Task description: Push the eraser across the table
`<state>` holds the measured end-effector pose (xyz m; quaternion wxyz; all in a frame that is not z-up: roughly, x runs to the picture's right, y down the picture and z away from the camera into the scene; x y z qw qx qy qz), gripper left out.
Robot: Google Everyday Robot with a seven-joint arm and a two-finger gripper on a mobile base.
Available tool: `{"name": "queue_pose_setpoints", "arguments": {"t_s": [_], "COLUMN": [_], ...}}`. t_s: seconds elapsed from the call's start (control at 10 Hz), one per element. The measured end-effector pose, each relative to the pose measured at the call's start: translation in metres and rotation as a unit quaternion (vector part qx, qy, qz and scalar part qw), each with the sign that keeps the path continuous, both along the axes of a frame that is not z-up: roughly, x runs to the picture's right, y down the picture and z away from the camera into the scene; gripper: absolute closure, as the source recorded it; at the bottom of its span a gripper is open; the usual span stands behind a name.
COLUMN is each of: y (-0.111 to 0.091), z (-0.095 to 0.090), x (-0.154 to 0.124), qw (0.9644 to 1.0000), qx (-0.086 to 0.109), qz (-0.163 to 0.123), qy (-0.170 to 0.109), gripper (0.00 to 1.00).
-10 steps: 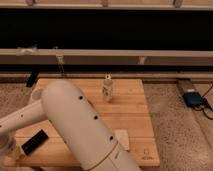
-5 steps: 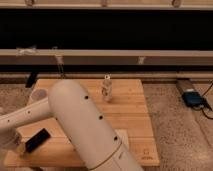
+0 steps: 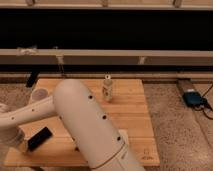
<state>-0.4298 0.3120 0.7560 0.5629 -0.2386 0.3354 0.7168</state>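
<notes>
The eraser (image 3: 40,138) is a flat black block lying aslant near the front left corner of the light wooden table (image 3: 132,117). My white arm reaches from the big shell in the foreground out to the left. Its gripper (image 3: 20,144) sits low at the table's left front edge, right beside the eraser's left end. I cannot tell whether it touches the eraser.
A small pale bottle (image 3: 107,88) stands upright at the table's middle back. A round pinkish bowl (image 3: 39,94) is at the back left. A pale beige block (image 3: 124,136) peeks out behind my arm. A blue device (image 3: 192,98) lies on the floor at right.
My gripper has crept to the right along the table's left front edge, and the eraser has shifted a little right and away with it.
</notes>
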Motion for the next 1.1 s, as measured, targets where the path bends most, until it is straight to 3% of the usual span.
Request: {"name": "queue_pose_setpoints", "arguments": {"t_s": [0.4, 0.7, 1.1], "y": [-0.002, -0.015, -0.015], "z": [-0.001, 0.011, 0.010], "x": [0.002, 0.018, 0.019], "qw": [1.0000, 0.9995, 0.9995], "qx": [0.000, -0.003, -0.003], "qz": [0.000, 0.026, 0.024], "qy": [0.002, 0.019, 0.019], "gripper": [1.00, 1.00, 1.00]}}
